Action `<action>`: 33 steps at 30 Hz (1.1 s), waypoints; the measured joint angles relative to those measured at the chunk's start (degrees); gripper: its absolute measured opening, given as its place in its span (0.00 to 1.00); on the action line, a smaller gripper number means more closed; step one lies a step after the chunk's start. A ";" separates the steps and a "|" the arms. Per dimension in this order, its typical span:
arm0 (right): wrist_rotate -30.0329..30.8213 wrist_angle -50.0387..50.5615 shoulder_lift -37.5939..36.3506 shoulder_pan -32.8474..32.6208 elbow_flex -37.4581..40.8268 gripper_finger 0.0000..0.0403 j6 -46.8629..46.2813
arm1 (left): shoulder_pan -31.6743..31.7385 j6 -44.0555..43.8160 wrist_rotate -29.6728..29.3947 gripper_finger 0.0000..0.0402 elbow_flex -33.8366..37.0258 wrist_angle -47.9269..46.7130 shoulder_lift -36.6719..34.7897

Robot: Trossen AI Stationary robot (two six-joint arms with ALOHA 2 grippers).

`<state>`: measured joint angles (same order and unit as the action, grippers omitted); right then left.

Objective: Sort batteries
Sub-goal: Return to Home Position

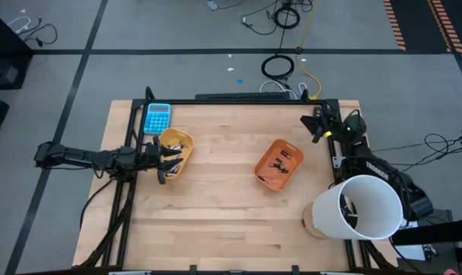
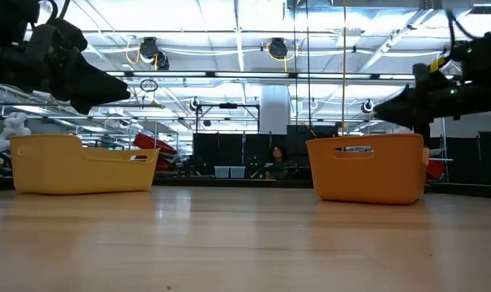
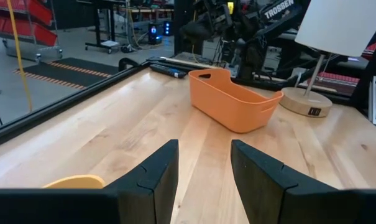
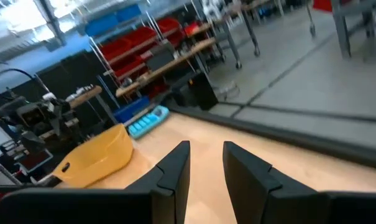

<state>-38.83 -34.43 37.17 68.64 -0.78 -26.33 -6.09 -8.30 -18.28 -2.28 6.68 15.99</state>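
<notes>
Left gripper parted, empty, at yellow bin; right gripper — mostly shut — holds nothing.

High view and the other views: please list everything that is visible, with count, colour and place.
Yellow plastic bin: one, yellow, table's left part.
Orange plastic bin: one, orange, right of the middle.
Small dark batteries: several, dark, inside the orange bin; exact count unclear.
Flat blue calculator: one, blue, corner beside the yellow bin.
White-shaded lamp: one, white, table's right edge.
Wooden table: one, light wood.
Left gripper: open, at the yellow bin.
Right gripper: mostly shut, right corner.
</notes>
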 joint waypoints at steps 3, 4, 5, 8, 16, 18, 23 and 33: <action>0.00 0.06 -4.00 -0.01 0.00 0.21 0.00 | -0.01 -0.02 0.00 0.39 0.00 -0.12 0.00; 0.00 0.17 -5.34 -0.02 0.00 0.21 0.00 | 0.00 -0.02 0.00 0.39 0.00 -0.13 0.00; 0.00 0.09 -6.61 -0.01 0.00 0.21 0.00 | 0.00 -0.02 0.00 0.39 0.00 -0.15 -0.03; 0.00 0.11 -9.79 -0.05 0.00 0.21 0.00 | 0.00 -0.02 0.00 0.39 0.00 -0.33 -0.80; 0.03 14.01 -18.74 -3.58 0.00 0.21 0.02 | 0.11 -0.02 0.00 0.39 0.76 -0.20 -6.74; 0.01 19.50 -21.03 -4.68 0.00 0.21 0.00 | 0.11 -0.04 0.00 0.39 1.65 -0.16 -8.23; 0.00 28.14 -25.70 -6.76 0.00 0.21 0.00 | 0.11 -0.11 0.04 0.39 1.86 -2.18 -9.90; -0.03 29.75 -37.05 -9.52 0.02 0.21 0.02 | 0.11 -0.04 0.15 0.39 1.88 -3.18 -13.28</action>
<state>-38.86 -4.68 0.12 59.12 -0.75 -26.31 -5.98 -8.34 -18.13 -0.40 3.50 2.71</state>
